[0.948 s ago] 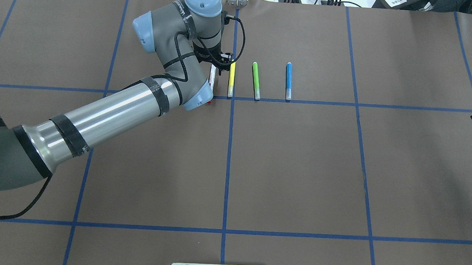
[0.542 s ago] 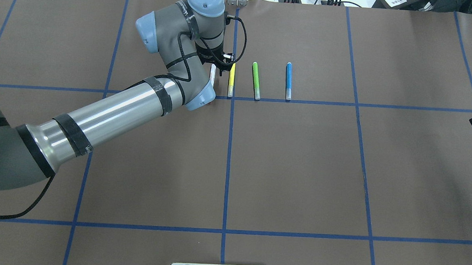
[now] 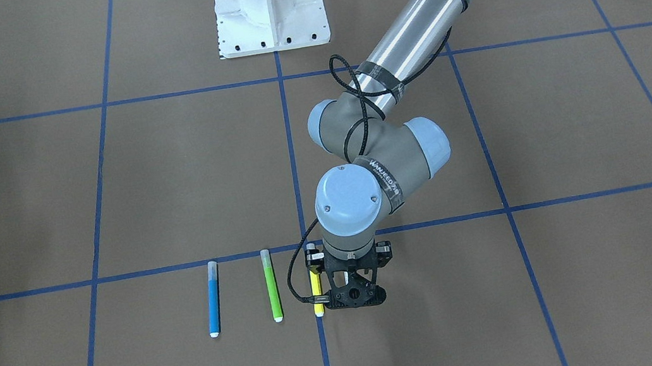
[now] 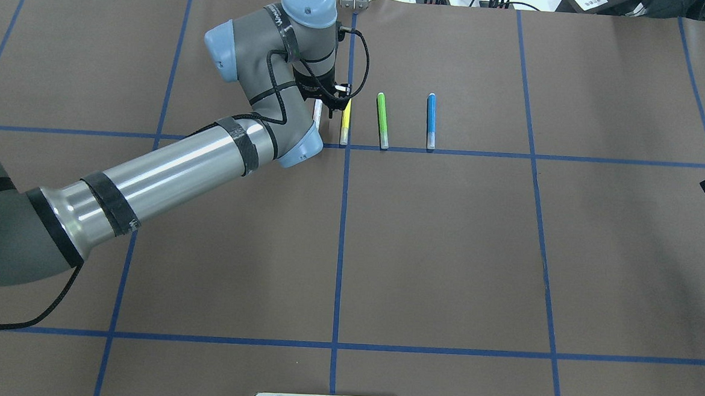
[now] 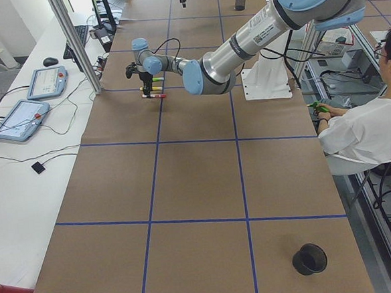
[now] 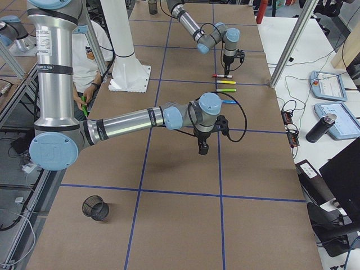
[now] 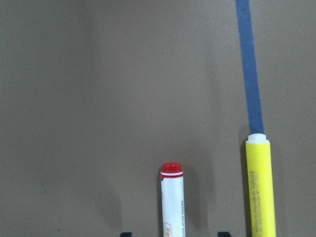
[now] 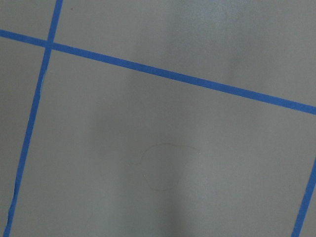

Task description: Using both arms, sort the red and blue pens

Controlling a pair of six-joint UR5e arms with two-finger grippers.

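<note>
Nothing is sorted yet, by my judgement. My left jaws stand wide, straddling the red-capped marker (image 7: 172,202), which lies on the surface (image 3: 510,310) between them, ungripped. The blue pen (image 3: 212,298) lies well off to their side, beyond the yellow pen (image 7: 259,192) and the green pen (image 3: 272,286). My right jaws hang far from it; whether they are parted or closed I cannot tell.

The brown-papered table (image 4: 446,257) is crossed by blue tape lines (image 4: 340,251). In the left-side view a white bench (image 5: 13,219) with tablets (image 5: 20,118) runs along the left edge; a person (image 5: 362,135) sits at right.
</note>
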